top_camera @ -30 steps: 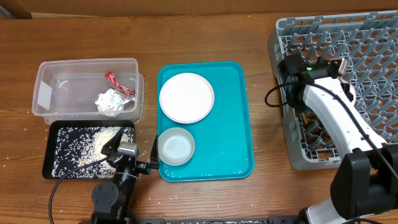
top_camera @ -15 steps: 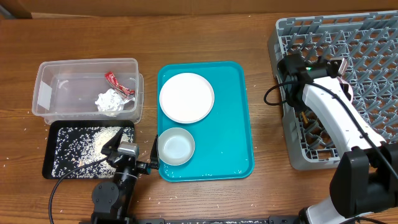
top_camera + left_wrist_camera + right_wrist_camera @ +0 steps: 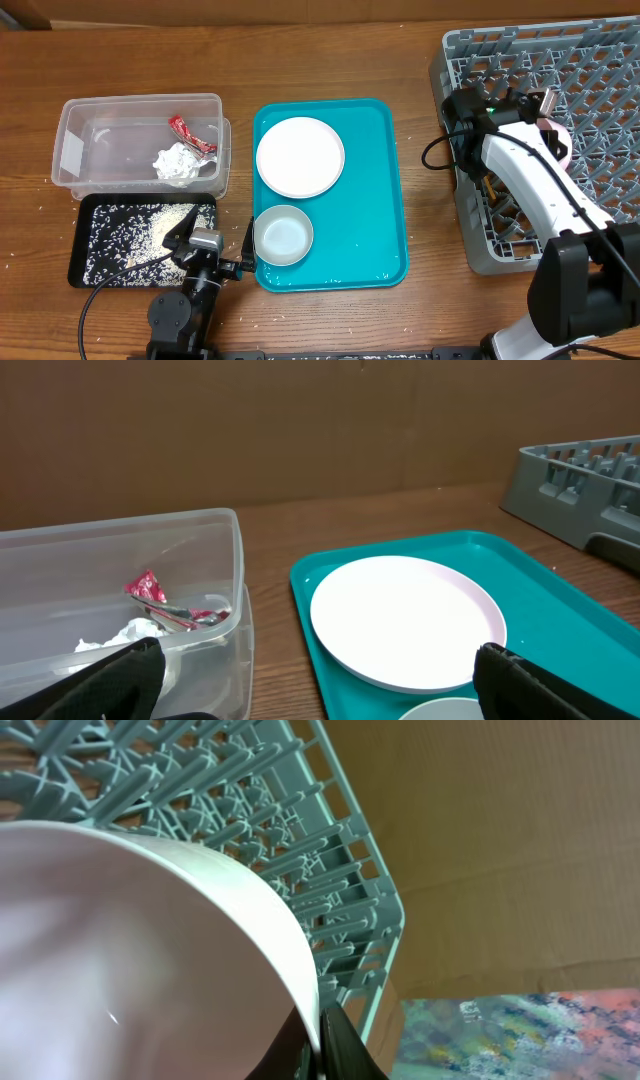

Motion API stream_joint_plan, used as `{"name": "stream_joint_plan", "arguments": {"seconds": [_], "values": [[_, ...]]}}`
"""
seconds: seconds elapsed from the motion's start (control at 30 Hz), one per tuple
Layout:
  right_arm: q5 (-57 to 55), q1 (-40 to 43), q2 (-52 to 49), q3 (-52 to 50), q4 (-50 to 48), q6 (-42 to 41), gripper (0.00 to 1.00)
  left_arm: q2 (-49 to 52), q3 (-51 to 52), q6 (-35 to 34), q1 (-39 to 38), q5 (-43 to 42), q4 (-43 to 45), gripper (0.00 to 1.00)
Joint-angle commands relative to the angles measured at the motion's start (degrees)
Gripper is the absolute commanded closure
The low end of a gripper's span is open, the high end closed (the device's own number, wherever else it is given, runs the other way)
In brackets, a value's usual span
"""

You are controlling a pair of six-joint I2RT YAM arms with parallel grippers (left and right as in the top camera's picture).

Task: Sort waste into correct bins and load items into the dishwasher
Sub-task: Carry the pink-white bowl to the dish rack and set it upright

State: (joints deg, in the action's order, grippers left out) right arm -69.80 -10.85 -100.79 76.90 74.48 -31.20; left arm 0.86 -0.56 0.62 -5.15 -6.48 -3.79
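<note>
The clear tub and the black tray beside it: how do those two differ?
The clear tub is see-through; the black tray is opaque. The tub has tall walls; the tray is much shallower. The tub holds a red wrapper and a crumpled tissue; the tray holds loose rice grains. Both are rectangular, similar in footprint, and sit next to each other.
</note>
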Motion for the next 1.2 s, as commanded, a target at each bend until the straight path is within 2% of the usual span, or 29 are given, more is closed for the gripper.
{"name": "stream_joint_plan", "arguments": {"seconds": [0.0,0.2,0.5,0.93,1.17], "values": [[1.4,0.4,-0.7,0.0,-0.3,-0.3,0.96,-0.6,0.3,0.7,0.4,-0.4,0.0,0.0],[3.9,-2.1,-2.2,-0.1,1.2,-0.3,0.96,-0.6,0.3,0.7,0.4,-0.4,0.0,0.0],[-7.6,-3.5,-2.1,0.0,5.2,-0.3,0.96,-0.6,0.3,0.7,0.4,-0.4,0.0,0.0],[-3.1,-2.8,-2.1,0.0,-0.2,-0.3,0.96,-0.6,0.3,0.7,0.4,-0.4,0.0,0.0],[-2.5,-3.1,-2.1,0.0,-6.1,7.7,0.96,-0.6,0.3,0.7,0.4,-0.4,0.0,0.0]]}}
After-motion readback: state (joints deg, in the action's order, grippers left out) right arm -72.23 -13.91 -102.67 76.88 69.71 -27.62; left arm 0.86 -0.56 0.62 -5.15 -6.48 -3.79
